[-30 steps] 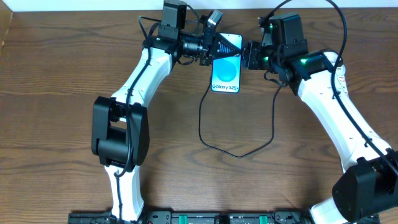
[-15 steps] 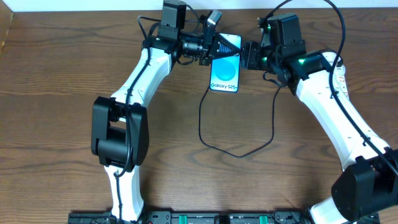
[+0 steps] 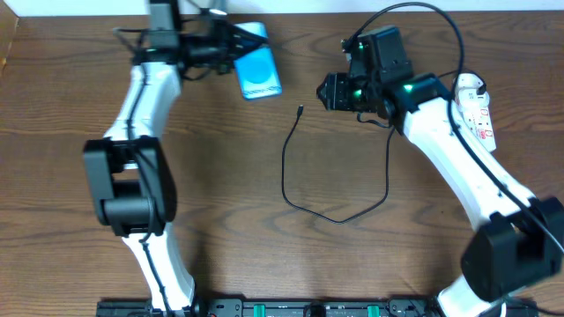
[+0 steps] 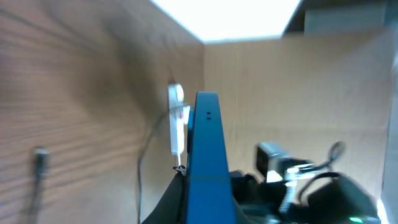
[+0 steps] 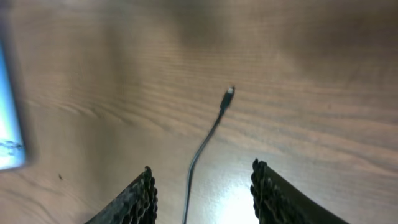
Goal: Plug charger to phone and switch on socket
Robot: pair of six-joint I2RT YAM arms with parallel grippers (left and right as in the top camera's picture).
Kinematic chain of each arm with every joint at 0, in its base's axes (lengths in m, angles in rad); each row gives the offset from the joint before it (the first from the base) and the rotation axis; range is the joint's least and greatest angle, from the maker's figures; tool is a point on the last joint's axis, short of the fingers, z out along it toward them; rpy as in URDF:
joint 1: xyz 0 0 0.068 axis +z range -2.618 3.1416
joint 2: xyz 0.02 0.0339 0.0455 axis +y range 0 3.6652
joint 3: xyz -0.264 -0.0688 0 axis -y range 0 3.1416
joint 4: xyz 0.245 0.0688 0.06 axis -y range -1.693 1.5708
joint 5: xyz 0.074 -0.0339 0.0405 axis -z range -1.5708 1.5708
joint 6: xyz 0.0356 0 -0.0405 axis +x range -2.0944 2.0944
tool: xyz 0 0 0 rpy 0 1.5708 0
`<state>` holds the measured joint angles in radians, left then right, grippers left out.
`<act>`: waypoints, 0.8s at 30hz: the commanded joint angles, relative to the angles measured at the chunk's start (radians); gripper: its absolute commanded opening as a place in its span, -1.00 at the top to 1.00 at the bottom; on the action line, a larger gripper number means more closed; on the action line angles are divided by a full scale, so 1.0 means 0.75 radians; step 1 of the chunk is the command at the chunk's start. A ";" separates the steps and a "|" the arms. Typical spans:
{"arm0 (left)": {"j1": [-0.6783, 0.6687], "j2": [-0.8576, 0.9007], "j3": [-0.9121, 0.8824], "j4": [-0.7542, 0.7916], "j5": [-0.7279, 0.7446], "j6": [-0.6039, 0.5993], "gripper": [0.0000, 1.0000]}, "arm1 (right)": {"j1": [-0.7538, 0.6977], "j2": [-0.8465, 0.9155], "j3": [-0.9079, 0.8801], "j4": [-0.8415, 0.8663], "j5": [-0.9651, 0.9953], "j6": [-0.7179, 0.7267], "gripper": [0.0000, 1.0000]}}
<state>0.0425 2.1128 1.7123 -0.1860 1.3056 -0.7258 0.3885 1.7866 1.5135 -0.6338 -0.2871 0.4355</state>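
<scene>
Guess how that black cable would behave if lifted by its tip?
Probably floppy: the cable lies in a loose loop on the table, so it would droop and trail. It looks thin, so likely light. The small tip may be fiddly to pinch.

left arm: white shells; black joint housings; a thin black cable running along it
right arm: white shells; bulky black joint toward 5 o'clock; black wrist block toward 1 o'clock
lights: small, green; set in the right wrist block
cables: black; looping over the right wrist toward 12 o'clock
right gripper: black fingers; ribbed inner faces
base rail: black with green accents; at 6 o'clock
</scene>
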 commanded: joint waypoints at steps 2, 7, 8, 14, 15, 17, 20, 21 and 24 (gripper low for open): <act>0.148 -0.037 0.006 0.001 0.023 -0.020 0.86 | 0.034 0.179 0.221 -0.125 -0.032 -0.066 0.03; 0.227 -0.037 0.006 0.000 0.023 -0.021 0.86 | 0.076 0.459 0.612 -0.351 0.023 -0.089 0.02; 0.231 -0.037 0.006 0.000 0.023 -0.021 0.85 | 0.080 0.498 0.662 -0.371 0.030 -0.089 0.02; 0.234 -0.037 0.006 0.000 0.023 -0.021 0.86 | 0.123 0.752 0.855 -0.379 0.087 0.014 -0.01; 0.234 -0.037 0.006 0.000 0.023 -0.021 0.85 | 0.129 0.771 0.855 -0.376 0.110 0.030 -0.02; 0.234 -0.037 0.006 -0.001 0.023 -0.022 0.86 | 0.141 0.804 0.855 -0.377 0.164 0.059 -0.01; 0.232 -0.037 0.006 -0.018 0.022 -0.021 0.85 | 0.165 0.852 0.854 -0.375 0.243 0.093 0.04; 0.232 -0.037 0.006 -0.022 0.023 -0.021 0.86 | 0.170 0.860 0.854 -0.373 0.260 0.100 0.06; 0.232 -0.037 0.006 -0.031 0.023 -0.021 0.86 | 0.189 0.893 0.854 -0.364 0.315 0.138 0.12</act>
<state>0.2188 2.1128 1.7123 -0.2100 1.3022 -0.7361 0.5098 2.4420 2.1345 -0.9138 -0.1287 0.4889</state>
